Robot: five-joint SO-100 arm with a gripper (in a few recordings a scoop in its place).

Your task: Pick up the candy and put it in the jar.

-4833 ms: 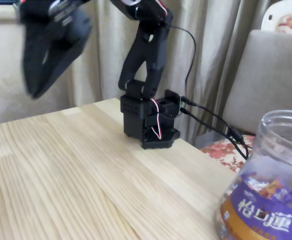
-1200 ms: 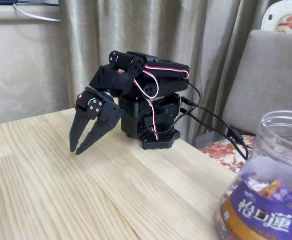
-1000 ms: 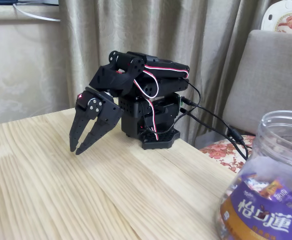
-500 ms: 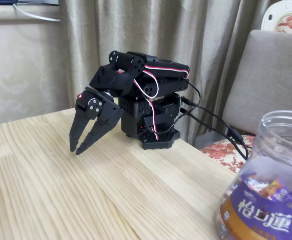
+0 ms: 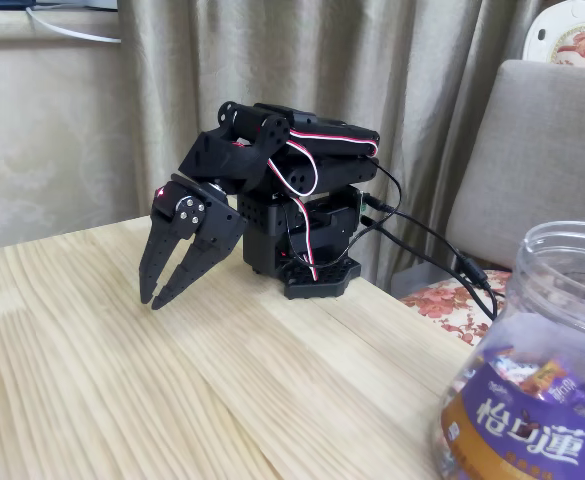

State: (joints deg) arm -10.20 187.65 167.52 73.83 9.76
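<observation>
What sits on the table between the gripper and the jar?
In the fixed view, only bare wooden table lies between the gripper and the jar.

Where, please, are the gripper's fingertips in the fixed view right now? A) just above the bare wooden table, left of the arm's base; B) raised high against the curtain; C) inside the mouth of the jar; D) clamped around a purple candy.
A: the gripper hangs folded down with its tips just over the table, left of the arm's base, holding nothing, far from the jar.
</observation>
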